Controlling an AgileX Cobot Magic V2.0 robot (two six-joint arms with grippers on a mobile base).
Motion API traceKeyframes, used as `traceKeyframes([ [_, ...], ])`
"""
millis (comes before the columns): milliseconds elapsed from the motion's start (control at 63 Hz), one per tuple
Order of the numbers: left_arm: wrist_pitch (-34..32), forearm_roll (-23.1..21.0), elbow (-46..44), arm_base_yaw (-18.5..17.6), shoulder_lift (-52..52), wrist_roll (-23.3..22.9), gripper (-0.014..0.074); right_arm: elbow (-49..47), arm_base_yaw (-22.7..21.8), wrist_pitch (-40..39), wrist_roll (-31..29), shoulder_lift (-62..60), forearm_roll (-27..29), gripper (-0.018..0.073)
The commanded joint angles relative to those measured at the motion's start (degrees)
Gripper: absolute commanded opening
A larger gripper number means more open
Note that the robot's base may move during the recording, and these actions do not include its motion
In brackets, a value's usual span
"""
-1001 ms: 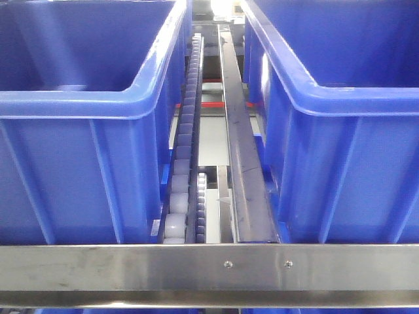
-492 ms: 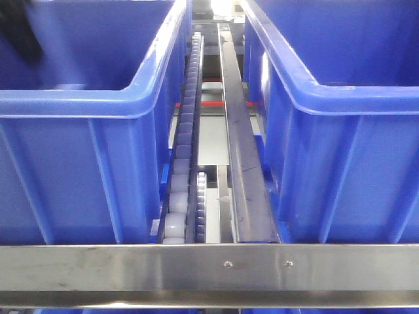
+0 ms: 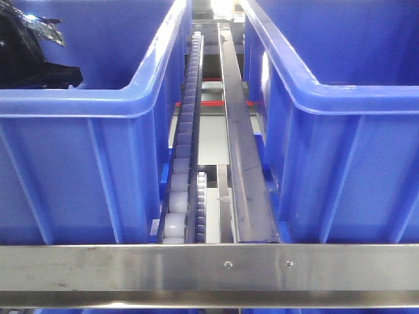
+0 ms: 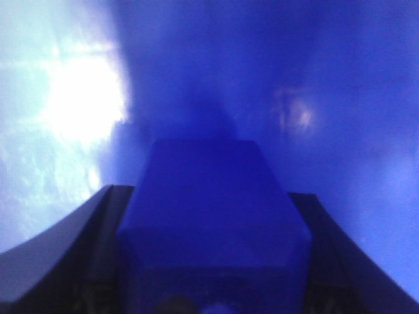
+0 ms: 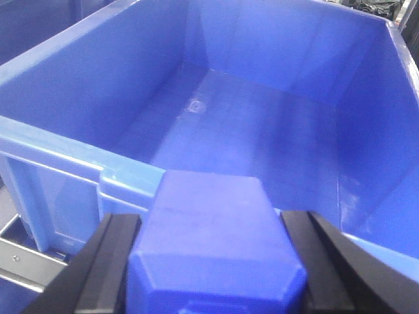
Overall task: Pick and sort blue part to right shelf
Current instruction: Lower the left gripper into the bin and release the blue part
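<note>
Right wrist-mounted shows our right claw (image 5: 216, 265) empty, poised over the near rim of the blue bin (image 5: 59, 139), bin floor ahead and below, while we see the left claw (image 4: 209, 261) holding no blue part.

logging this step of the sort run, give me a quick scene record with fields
left claw: holding no blue part, at left bin, view blurred
right claw: empty, by near rim of a deep bin that looks empty
front view: left bin and right bin, roller track between, steel rail in front
</note>
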Motion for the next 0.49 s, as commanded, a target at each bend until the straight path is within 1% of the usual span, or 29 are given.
traceKeyframes([
  [0, -1.19, -0.63, -1.96, 0.11, -3.19, 0.85, 0.0552, -1.58, 0.16, -5.20, -0.53, 0.23, -1.77, 0.0197],
  [111, -0.95, -0.92, -1.96, 0.11, -4.25, 0.95, 0.0664, -1.58, 0.16, -5.20, -0.53, 0.23, -1.77, 0.0197],
  [159, -0.81, -0.92, -1.96, 0.11, -5.16, 0.95, 0.0682, -1.58, 0.16, -5.20, -0.53, 0.23, -1.77, 0.0197],
  [286, 0.78, -1.21, -1.96, 0.11, -8.74, 0.98, 0.0682, -1.58, 0.16, -5.50, -0.53, 0.23, -1.77, 0.0197],
  [381, 1.43, -1.21, -1.13, 0.11, -13.30, 1.32, 0.0677, -1.58, 0.16, -6.13, -0.53, 0.23, -1.77, 0.0197],
  [476, 0.39, -1.21, 1.58, -0.13, -19.10, 1.32, 0.0630, -1.58, 0.16, -6.30, -0.53, 0.23, -1.77, 0.0197],
])
